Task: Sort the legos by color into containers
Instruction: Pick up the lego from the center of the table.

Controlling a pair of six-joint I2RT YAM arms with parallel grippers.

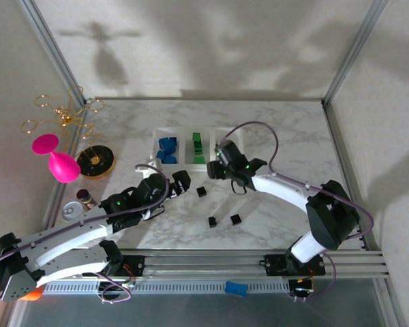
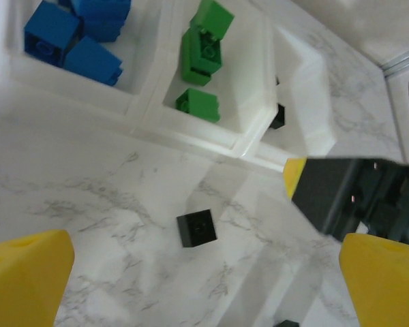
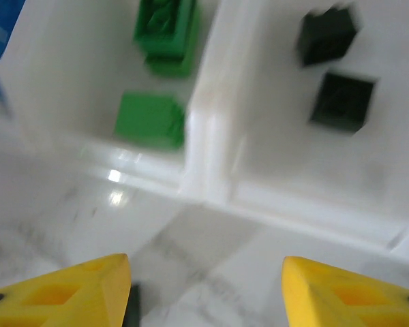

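Top external view: I have both arms reaching across the marble tabletop (image 1: 293, 129) toward the containers (image 1: 191, 129), a row of three joined white compartments at the far middle. Blue legos (image 1: 167, 150) fill the left compartment and green legos (image 1: 198, 144) the middle one. The right gripper (image 1: 221, 165) hangs over the near rim of the right compartment. The left gripper (image 1: 182, 182) hangs just short of the row, toward its left end. Three bricks lie loose on the tabletop: one black lego (image 1: 202, 192) just beside the left gripper, and a second black lego (image 1: 212, 221) and a third black lego (image 1: 236, 219) nearer the arm bases.

In the blurred right wrist view, the right gripper (image 3: 204, 272) has its jaws apart with nothing between them and bare marble under the gap. Beyond them, two black legos (image 3: 342, 101) rest inside the right compartment, next to the green legos (image 3: 150, 119).

In the left wrist view, the left gripper (image 2: 204, 272) holds its jaws spread wide and empty. A black lego (image 2: 196, 228) lies flat on the tabletop ahead, between the yellow tips and touching neither.

A round black and gold dish (image 1: 97, 161) and a pink goblet-shaped piece (image 1: 58, 160) stand at the tabletop's left edge.
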